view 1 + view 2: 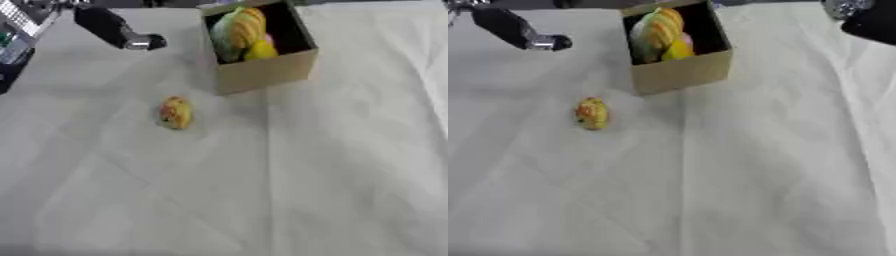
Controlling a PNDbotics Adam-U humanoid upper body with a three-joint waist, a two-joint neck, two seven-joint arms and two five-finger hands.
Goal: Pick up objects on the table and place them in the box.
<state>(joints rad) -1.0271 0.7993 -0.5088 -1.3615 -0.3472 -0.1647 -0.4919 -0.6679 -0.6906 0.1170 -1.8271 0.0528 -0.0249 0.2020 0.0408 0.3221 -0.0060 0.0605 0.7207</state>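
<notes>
The robot's left hand (pixel 109 25) enters from the upper left corner with a black finger slanting down and to the right, ending in a silver joint with a dark tip. The right arm (pixel 874 22) shows only in the right eye view, a black mass with a silver joint at the upper right corner.
</notes>
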